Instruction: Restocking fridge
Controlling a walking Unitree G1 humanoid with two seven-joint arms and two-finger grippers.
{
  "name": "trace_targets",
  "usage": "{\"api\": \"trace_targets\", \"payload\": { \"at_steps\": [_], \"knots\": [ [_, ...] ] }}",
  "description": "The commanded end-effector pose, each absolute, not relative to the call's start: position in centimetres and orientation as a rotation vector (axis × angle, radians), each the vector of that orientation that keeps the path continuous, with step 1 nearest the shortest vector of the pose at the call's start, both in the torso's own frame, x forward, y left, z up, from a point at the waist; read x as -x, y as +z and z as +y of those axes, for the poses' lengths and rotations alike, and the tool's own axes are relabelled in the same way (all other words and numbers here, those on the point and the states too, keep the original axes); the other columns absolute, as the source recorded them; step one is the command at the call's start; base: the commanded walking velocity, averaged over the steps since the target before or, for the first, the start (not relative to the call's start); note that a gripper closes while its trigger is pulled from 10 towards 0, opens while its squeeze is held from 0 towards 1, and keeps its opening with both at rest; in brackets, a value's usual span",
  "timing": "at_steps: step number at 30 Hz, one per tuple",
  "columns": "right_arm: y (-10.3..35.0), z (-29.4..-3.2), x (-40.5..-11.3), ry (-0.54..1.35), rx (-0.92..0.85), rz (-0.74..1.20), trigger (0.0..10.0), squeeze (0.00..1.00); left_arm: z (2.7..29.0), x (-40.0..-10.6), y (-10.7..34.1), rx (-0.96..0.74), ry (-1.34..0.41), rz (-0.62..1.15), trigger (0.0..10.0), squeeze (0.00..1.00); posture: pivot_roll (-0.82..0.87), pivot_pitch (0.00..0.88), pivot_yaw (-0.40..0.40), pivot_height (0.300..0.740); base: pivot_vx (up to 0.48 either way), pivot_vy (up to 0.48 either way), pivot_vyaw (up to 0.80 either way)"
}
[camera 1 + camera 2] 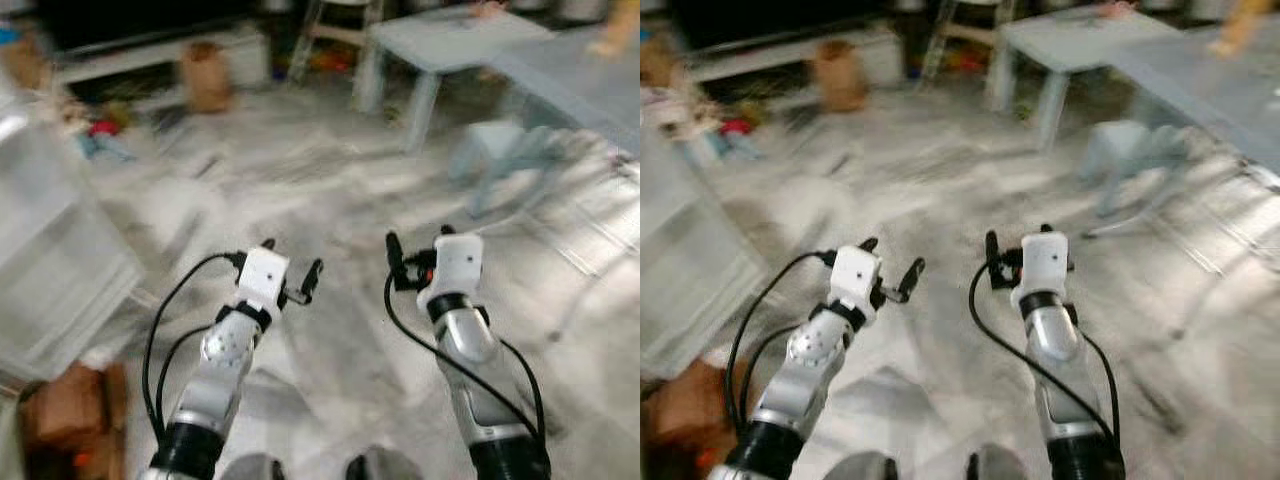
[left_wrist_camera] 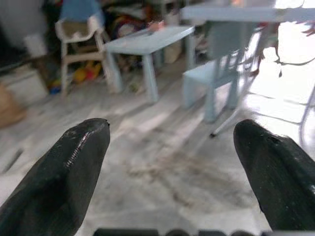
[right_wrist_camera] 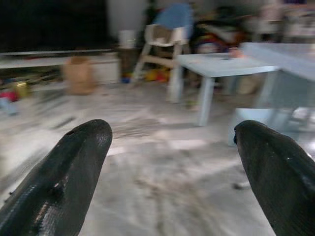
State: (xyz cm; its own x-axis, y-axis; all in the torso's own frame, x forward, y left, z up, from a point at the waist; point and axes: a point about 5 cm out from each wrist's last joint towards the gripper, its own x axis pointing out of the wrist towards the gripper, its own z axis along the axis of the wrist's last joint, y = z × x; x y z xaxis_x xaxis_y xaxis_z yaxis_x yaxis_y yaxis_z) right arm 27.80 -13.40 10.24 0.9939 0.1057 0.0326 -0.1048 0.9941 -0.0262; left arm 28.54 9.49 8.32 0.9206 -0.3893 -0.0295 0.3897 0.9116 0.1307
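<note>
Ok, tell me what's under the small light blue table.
Under the small light blue table a small greenish-yellow item lies on the marbled floor between its legs. Behind it stands a white high chair amid colourful clutter too blurred to name. The tabletop hides whatever sits further back.

Table (image 1: 455, 45) ahead right, bag (image 1: 205, 75) ahead left, chair (image 1: 505, 150) between

Two pale blue tables (image 1: 450, 40) (image 1: 580, 75), one small chair (image 1: 500, 150), one brown bag (image 1: 205, 75)
</note>
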Motion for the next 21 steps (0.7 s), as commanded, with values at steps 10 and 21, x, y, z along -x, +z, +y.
{"api": "trace_targets", "payload": {
  "at_steps": [10, 21],
  "knots": [
    [11.1, -12.9, -27.9, 0.12, 0.018, -0.084, 10.0, 0.0, 13.2, -29.5, 8.8, -0.092, -0.136, -0.008, 10.0, 0.0, 0.0, 0.052, 0.051, 0.74, 0.48, 0.0, 0.0],
    [11.4, -13.1, -28.5, 0.097, 0.023, -0.107, 10.0, 0.0, 13.7, -29.8, 9.1, -0.112, -0.123, -0.022, 10.0, 0.0, 0.0, 0.041, 0.059, 0.74, 0.48, 0.0, 0.0]
  ]
}}
